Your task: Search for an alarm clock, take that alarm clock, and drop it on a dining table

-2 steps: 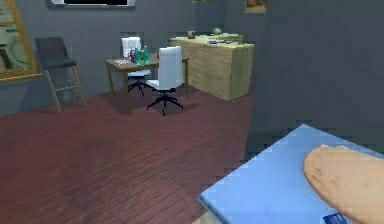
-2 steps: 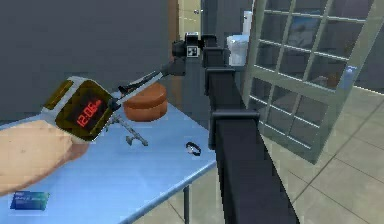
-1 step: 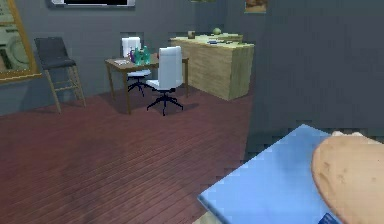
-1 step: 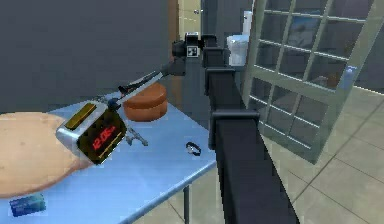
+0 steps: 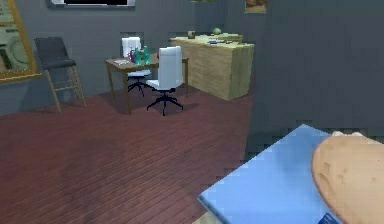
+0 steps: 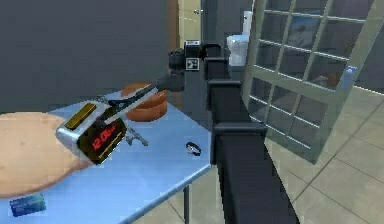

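While the arm reached out over the blue table (image 6: 150, 175), I found the alarm clock (image 6: 98, 138) hanging tilted at the finger end of the gripper (image 6: 113, 112), its red digits facing the camera. It appeared to hang clear of the tabletop, so I logged the clock as held. How the fingers were set I could not tell. A round tan loaf (image 6: 25, 150) lay just beside the clock, and a brown bowl (image 6: 152, 110) sat behind the gripper.

Step in hand: take complete, carry to follow.

On the forward view, a wooden table (image 5: 128, 66) with a white chair (image 5: 167, 72) stood well across the room. It was possibly the dining table, though too small to confirm.

Next move: draw the arm in, turn the base toward that table, drive up, and bring the clock over its top before the drop.
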Tool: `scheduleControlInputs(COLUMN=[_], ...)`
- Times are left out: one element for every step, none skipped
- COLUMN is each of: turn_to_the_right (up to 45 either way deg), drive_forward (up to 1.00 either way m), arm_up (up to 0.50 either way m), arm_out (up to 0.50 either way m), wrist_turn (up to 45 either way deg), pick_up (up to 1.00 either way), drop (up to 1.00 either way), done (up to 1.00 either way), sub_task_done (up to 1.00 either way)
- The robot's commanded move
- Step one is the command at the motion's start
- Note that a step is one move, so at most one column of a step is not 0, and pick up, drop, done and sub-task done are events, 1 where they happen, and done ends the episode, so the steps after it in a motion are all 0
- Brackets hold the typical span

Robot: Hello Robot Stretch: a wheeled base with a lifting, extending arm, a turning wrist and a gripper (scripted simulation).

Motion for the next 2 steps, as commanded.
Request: scheduleControlInputs(turn_to_the_right=[0.0, 0.0], drive_forward=[0.0, 0.0], arm_up=[0.0, 0.0], arm_out=[0.0, -0.38], wrist_turn=[-39.0, 0.0], pick_up=[0.0, 0.0], drop=[0.0, 0.0], done=[0.0, 0.0], sub_task_done=[0.0, 0.0])
